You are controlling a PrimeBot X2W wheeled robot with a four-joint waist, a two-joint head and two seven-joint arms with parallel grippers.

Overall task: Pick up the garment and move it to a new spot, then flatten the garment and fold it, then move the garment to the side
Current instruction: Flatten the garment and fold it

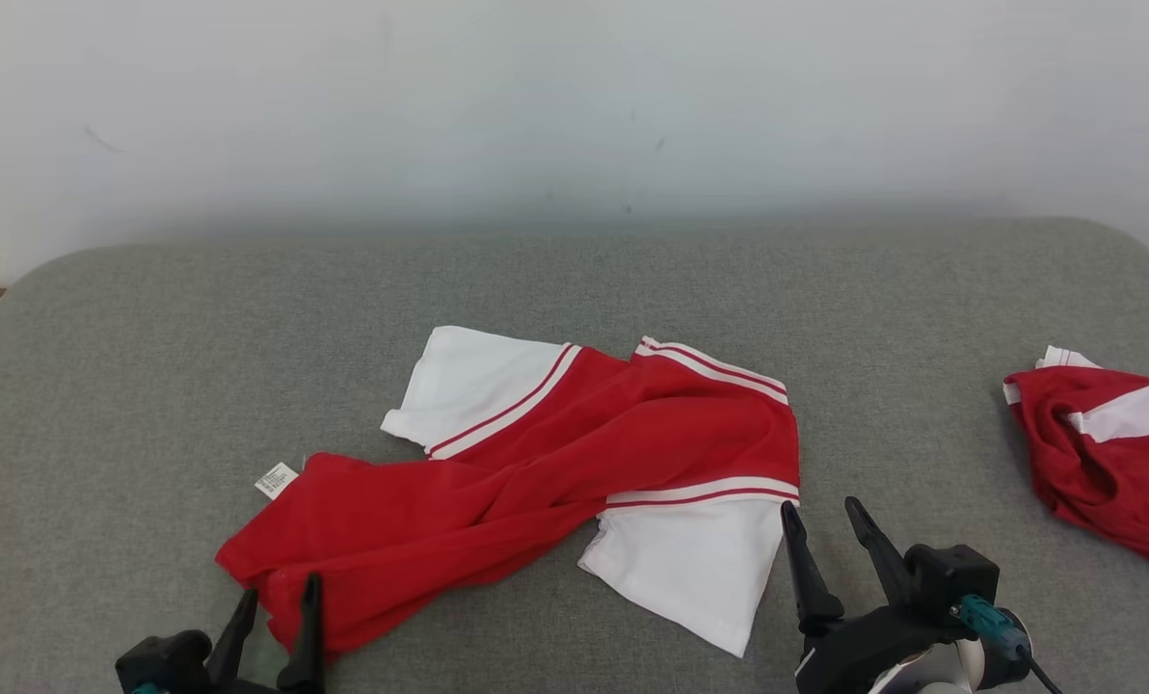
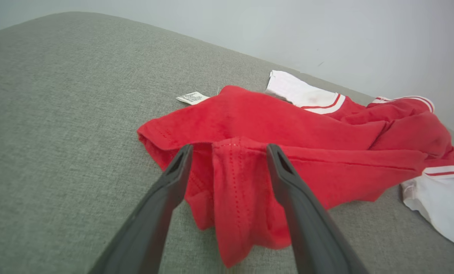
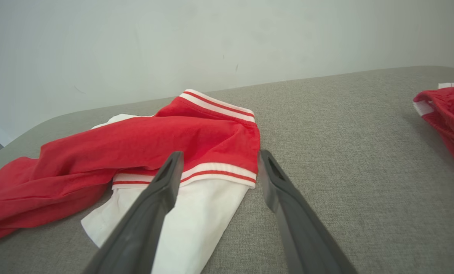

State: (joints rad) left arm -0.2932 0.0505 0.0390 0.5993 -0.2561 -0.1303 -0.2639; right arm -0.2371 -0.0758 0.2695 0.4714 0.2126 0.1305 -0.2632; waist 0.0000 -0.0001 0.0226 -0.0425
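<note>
The left pincer (image 2: 230,148) is wide open and holds nothing. A lumpy red fold of the shirt (image 1: 536,453) sits right between its two fingers. I cannot tell if the fingers touch the cloth yet. The right pincer (image 3: 220,153) is wide open too and holds nothing. A white sleeve (image 3: 181,213) lies under and just ahead of it, with the red and white stripe (image 3: 211,171) near its tips.

The shirt is bunched up and twisted, so I think the job right now is to grab it. To do that well, the left pincer should go low, close on just the red edge and not on a big lump. The right pincer should pinch the sleeve by the stripe, where the cloth is thicker. Then both should lift together, so the shirt hangs open and does not twist more.

A small white tag (image 1: 276,479) pokes out just past the left pincer. Far off to the side of the right pincer lies another red and white shirt (image 1: 1105,463), well apart from this one. Leave it alone.

Everything rests on a grey cloth-covered table top with round corners. It may grip the cloth a bit. Behind it is a plain pale wall (image 1: 574,96).
</note>
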